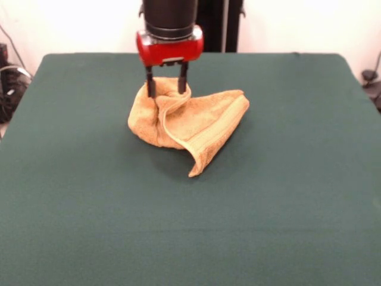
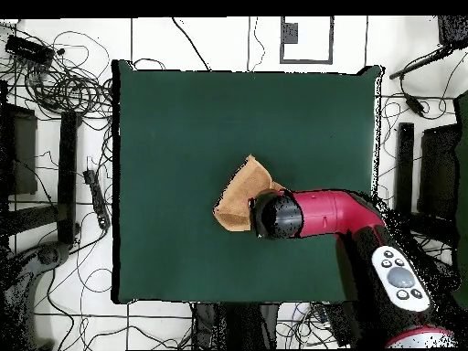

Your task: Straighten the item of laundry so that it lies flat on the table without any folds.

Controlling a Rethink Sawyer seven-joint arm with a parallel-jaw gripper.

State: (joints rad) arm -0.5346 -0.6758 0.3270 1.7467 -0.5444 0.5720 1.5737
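Note:
The golden-orange towel [image 1: 190,122] lies crumpled in a heap near the middle of the green table [image 1: 286,196], with a ribbed band running along its folded front edge down to a corner that points toward the camera. My gripper [image 1: 166,89] hangs straight down over the towel's far side. Its two black fingers [image 1: 150,83] stand apart, their tips above the towel's raised top edge with no cloth between them. In the overhead view the arm's end [image 2: 277,217] covers the gripper and part of the towel [image 2: 242,196]. No white tag shows.
The table [image 2: 183,119] is far larger than the towel. Cables and dark equipment [image 2: 55,82] lie on the floor beyond its edges. The robot's pedestal [image 1: 217,24] stands behind the table's far side.

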